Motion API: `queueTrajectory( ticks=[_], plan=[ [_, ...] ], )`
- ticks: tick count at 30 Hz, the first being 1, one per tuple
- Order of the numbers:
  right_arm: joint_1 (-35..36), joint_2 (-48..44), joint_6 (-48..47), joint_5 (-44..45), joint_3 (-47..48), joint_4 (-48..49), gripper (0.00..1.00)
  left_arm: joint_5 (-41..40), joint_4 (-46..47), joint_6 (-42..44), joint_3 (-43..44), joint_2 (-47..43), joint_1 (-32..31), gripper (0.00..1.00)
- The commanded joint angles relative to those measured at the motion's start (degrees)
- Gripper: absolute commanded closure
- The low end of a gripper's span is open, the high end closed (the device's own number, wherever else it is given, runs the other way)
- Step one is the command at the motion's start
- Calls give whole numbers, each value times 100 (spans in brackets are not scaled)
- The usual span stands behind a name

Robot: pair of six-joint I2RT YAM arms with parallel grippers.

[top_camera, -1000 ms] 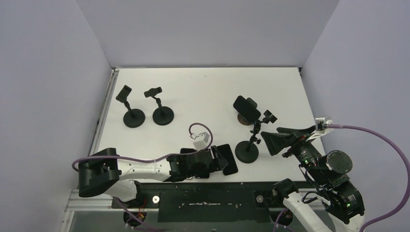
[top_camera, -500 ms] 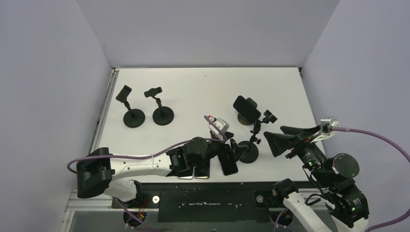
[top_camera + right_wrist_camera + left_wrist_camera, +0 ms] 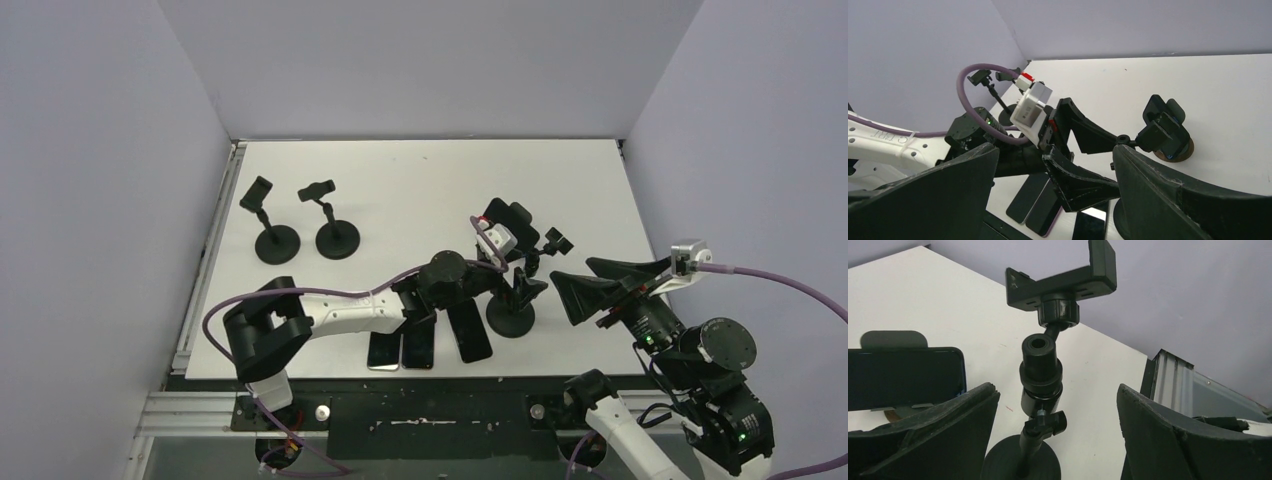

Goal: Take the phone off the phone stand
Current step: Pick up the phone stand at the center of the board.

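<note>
The white table (image 3: 420, 180) is seen stretching beyond both arms. The left gripper (image 3: 1057, 392) is held with its fingers spread wide and nothing pinched. An empty stand (image 3: 1042, 365) is framed in the gap just ahead of its fingertips (whether the stem lies inside the gap cannot be told). The right gripper (image 3: 1054, 152) is likewise spread and empty, and is pointed toward the left one. The phone stand (image 3: 505, 248) is found ahead and to the left of the left gripper, with the phone (image 3: 903, 377) clamped in it, untouched. Two further stands (image 3: 277, 243) are set well to the left of that gripper. Three loose phones (image 3: 418, 345) are laid flat just behind it, beside its arm.
</note>
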Motion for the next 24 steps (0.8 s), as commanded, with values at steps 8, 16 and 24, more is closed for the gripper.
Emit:
queueTrajectory(
  ticks=[8, 16, 24],
  plan=[
    [-32, 139, -194, 80, 206, -67, 13, 525, 528, 143, 665, 565, 47, 55],
    [-30, 126, -233, 203, 408, -203, 13, 227, 824, 345, 483, 50, 86, 100],
    [-41, 179, -216, 239, 508, -170, 13, -218, 541, 757, 673, -817, 243, 100]
  ],
)
